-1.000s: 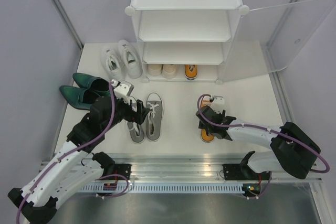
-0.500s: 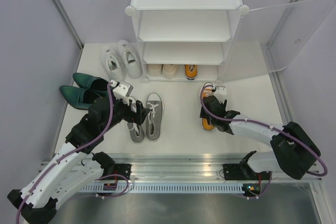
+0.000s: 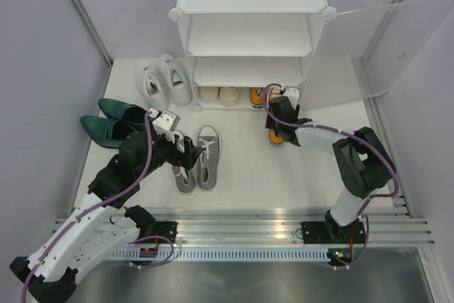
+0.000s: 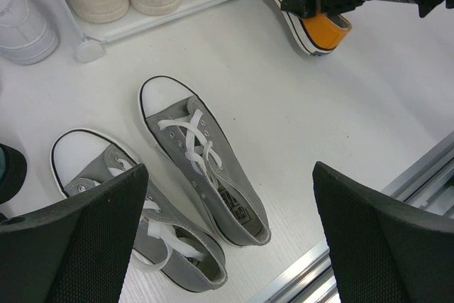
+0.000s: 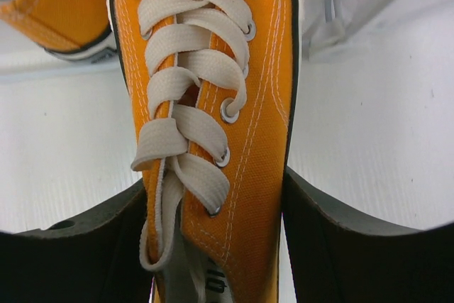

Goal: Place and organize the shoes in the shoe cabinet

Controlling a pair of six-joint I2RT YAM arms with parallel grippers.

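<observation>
The tall white plastic shoe cabinet [image 3: 252, 33], its frosted door open, stands just ahead of the right pincer [image 3: 280, 109]. Its bottom shelf already holds the cream pair [image 3: 218, 94] and one orange canvas shoe [image 3: 258, 96]. No other shoe shows on the shelves.

I judge three pairs are left: the white sneakers [image 3: 163, 79], the glossy dark green pointed shoes [image 3: 113, 122], and the grey canvas pair [image 3: 197, 157]. The grey pair lies under the left pincer [image 4: 227, 239], which is spread wide and holds nothing.

The right pincer is clamped on the second orange lace-up shoe [image 5: 213, 90], whose toe is at the shelf edge beside its partner. One second ago this shoe was back on the open floor, and the pincer has carried it forward. The left pincer has not moved.
</observation>
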